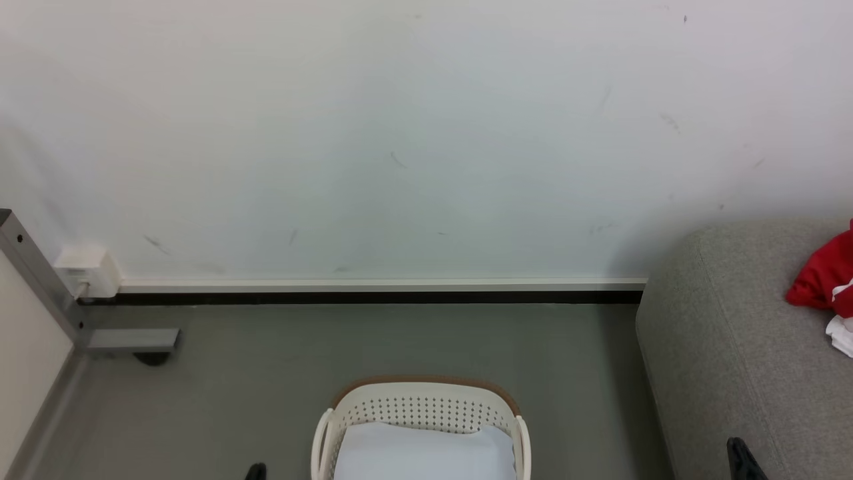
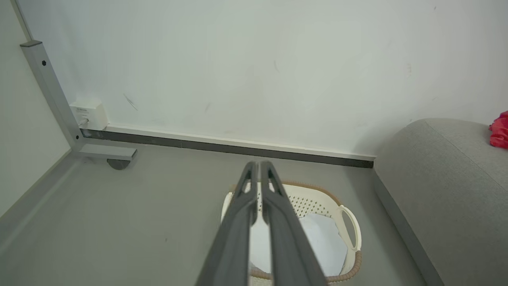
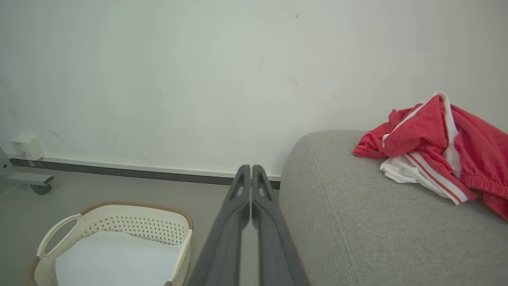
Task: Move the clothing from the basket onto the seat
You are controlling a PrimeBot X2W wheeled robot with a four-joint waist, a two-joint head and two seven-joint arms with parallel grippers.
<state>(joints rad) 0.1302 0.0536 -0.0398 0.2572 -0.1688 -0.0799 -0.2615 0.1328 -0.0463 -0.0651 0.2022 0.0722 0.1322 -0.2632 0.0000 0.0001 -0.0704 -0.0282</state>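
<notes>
Red clothing with white stripes lies heaped on the grey seat, well apart from the basket. The basket stands on the floor near the seat's rounded end and holds a pale sheet. The left gripper and the right gripper each have their fingers pressed together tip to tip, pinching nothing. In the left wrist view the fingers cross in front of the basket and hide part of it. Behind are a scuffed white wall, dark skirting, a white socket box and a grey metal frame foot.
</notes>
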